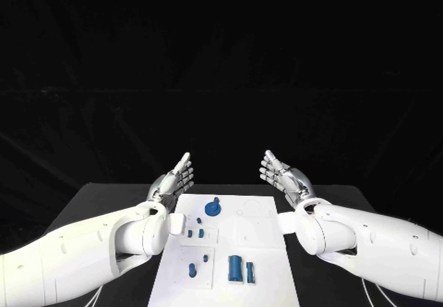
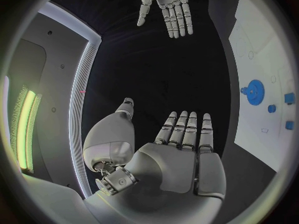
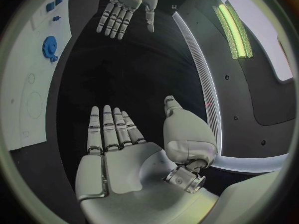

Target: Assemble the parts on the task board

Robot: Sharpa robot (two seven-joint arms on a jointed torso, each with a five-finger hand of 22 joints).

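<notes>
Both hands hang raised above the tabletop [image 1: 102, 192], palms facing each other across the board [image 1: 258, 256]. The left hand [image 1: 173, 179] sits over the board's far left corner, the right hand [image 1: 284, 176] over its far right corner. On each, the fingers [image 2: 187, 129] are straight, close together and hold nothing; neither hand touches the board or a part.

The board lies in the middle of the tabletop, its long side running from the near edge to the far edge. A blue gear [image 1: 212, 208] sits near the far left corner of the board. Small blue pegs [image 1: 196, 231] stand along the left side toward the middle. Near the near edge lie a thick blue cylinder [image 1: 235, 268], a thinner bar [image 1: 250, 272] just beside it, and two small pieces [image 1: 193, 269] to their left. Faint circular outlines mark the right half of the board [image 3: 34, 99]; whether those are open seats, I cannot tell.

How far along the work stands is not settled here. The cylinder and bar lying flat look like loose parts waiting for a place, which fits an early stage; but the gear and pegs may already be seated, and the raised, free hands would equally suit a pause after placing them.
</notes>
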